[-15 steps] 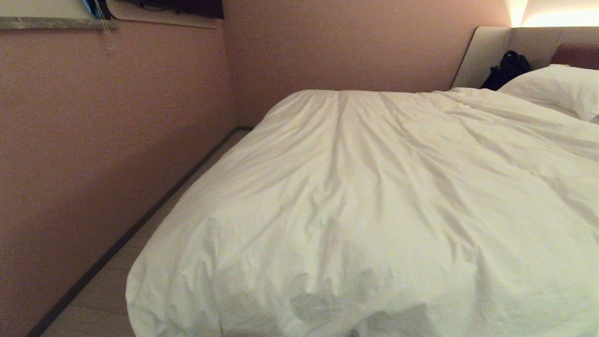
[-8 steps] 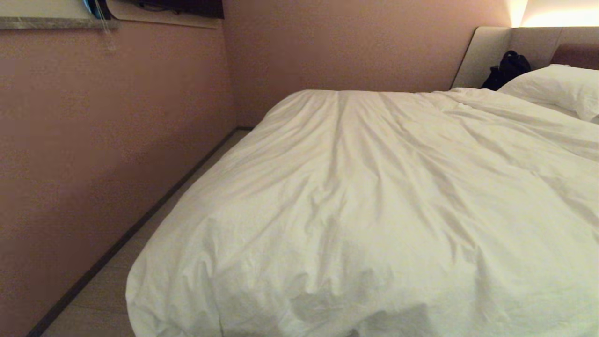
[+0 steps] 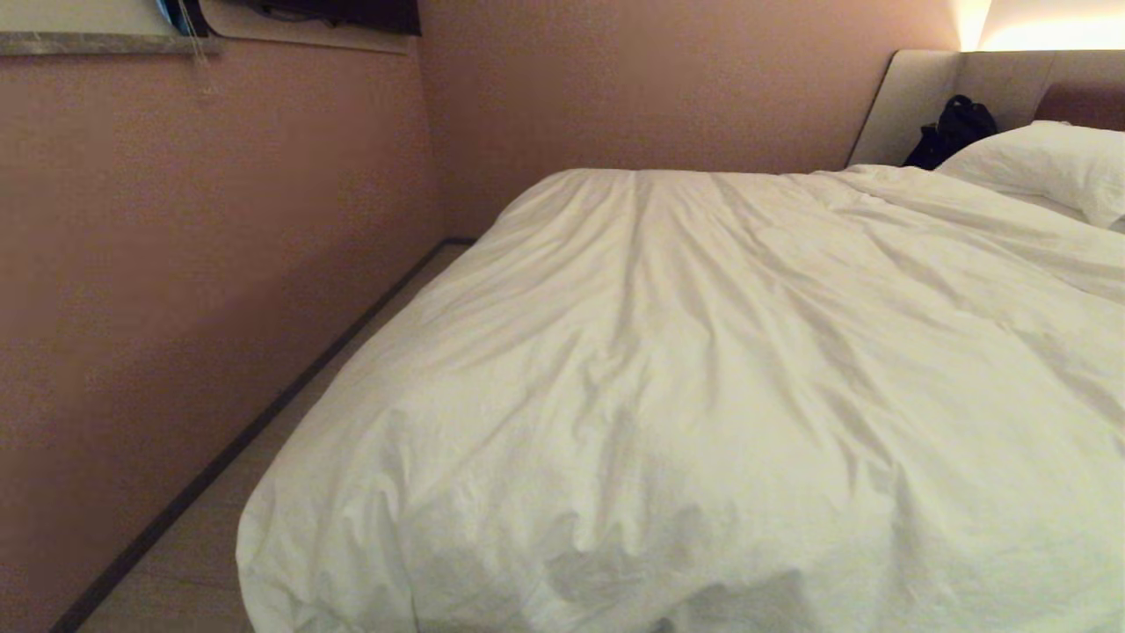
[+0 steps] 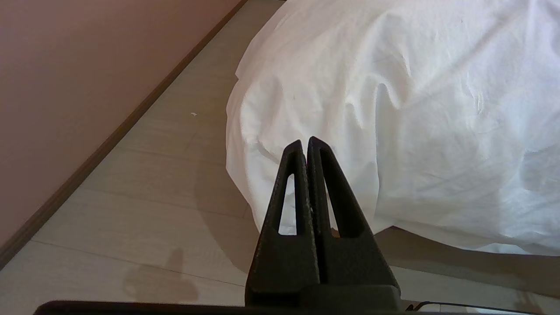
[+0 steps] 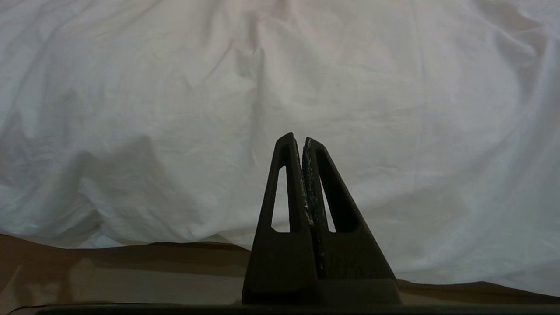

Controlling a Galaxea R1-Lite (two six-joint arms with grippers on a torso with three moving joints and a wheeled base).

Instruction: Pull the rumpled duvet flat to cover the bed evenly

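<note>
room: bedroom, pinkish wall (image 3: pixel 220 264) on the robot's left, strip of pale wood floor (image 4: pixel 144 175) between wall and bed.
bed: we see the bed (image 3: pixel 914 105) mainly by its white cover, with the padded headboard at far right; mattress is hidden under the cover.
duvet: the duvet (image 3: pixel 703 378) lies over nearly the whole top, draping off the near end and the left side; long creases run toward the far side, a puffy bulge sits at the near left corner.
pillow: white pillow (image 3: pixel 1046 163) at the head end, a black bag (image 3: pixel 954 132) just beside it against the headboard.
left gripper: left gripper (image 4: pixel 305 142) low in front of the near left corner, jaws pressed together, holding nothing.
right gripper: right gripper (image 5: pixel 296 139) facing the hanging near edge, jaws closed too, empty.
arms: neither shows in the head view; we judge both parked.
progress: we judge the cover mostly spread, only wrinkles and the corner bulge left, or task near done.
handling: soft, thick, limp, probably bulky rather than heavy; cotton should pinch well, won't slip much; drags on the sheet if pulled far.
where to grip: we'd pinch the hem at the near left corner and along the near edge, pull toward the foot, low and even.
risk: a one-sided tug could skew it.
</note>
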